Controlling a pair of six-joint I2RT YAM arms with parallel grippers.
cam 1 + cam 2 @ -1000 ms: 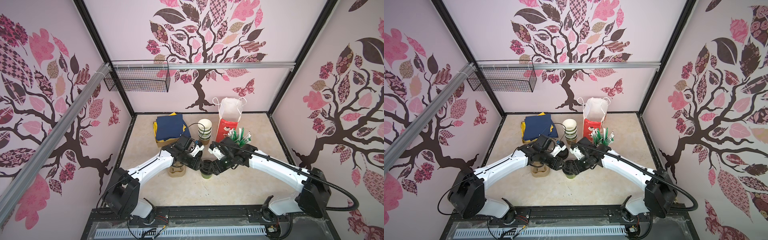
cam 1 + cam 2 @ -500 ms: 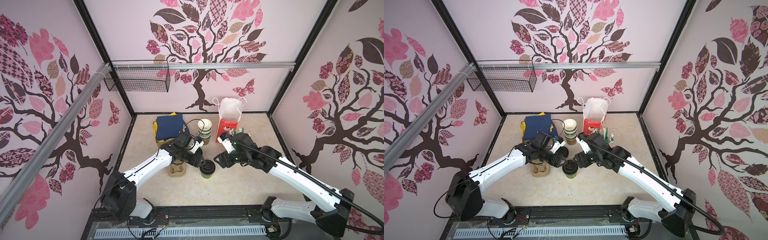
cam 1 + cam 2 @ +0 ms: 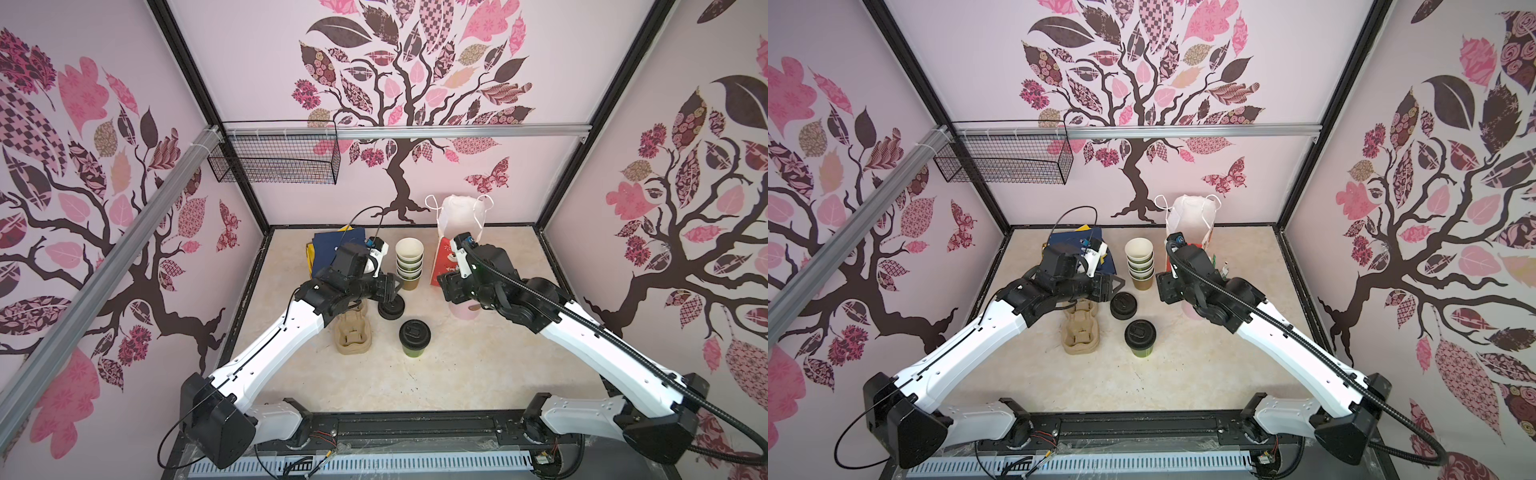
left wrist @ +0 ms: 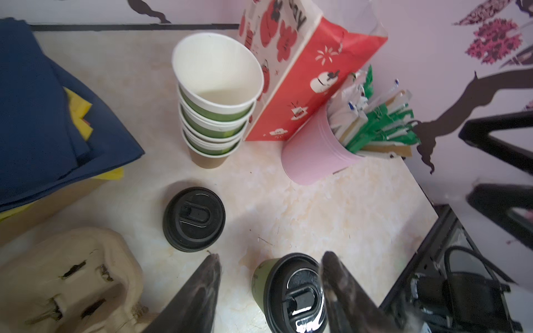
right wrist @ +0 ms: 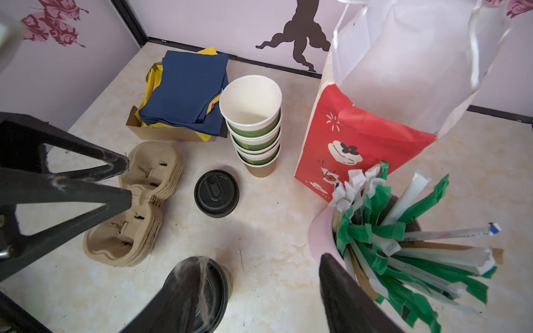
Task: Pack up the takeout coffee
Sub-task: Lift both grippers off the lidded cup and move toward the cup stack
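We see small green paper cup with black plastic lid (image 3: 414, 338) upright mid beige tabletop (image 3: 478, 365); left gripper (image 4: 271, 256) and right gripper (image 5: 259, 259) both spread, empty.

the lidded cup (image 3: 414, 338) stands in the middle, with the loose lid (image 3: 391, 308) just behind it and the carrier stack (image 3: 353, 336) to its left. behind them the cup stack (image 3: 409, 259) stands between the napkin pile (image 3: 328, 249) and the bag (image 3: 457, 216).

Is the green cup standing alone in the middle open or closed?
Closed. The green cup stands upright with a black lid seated on its rim; its contents cannot be seen.
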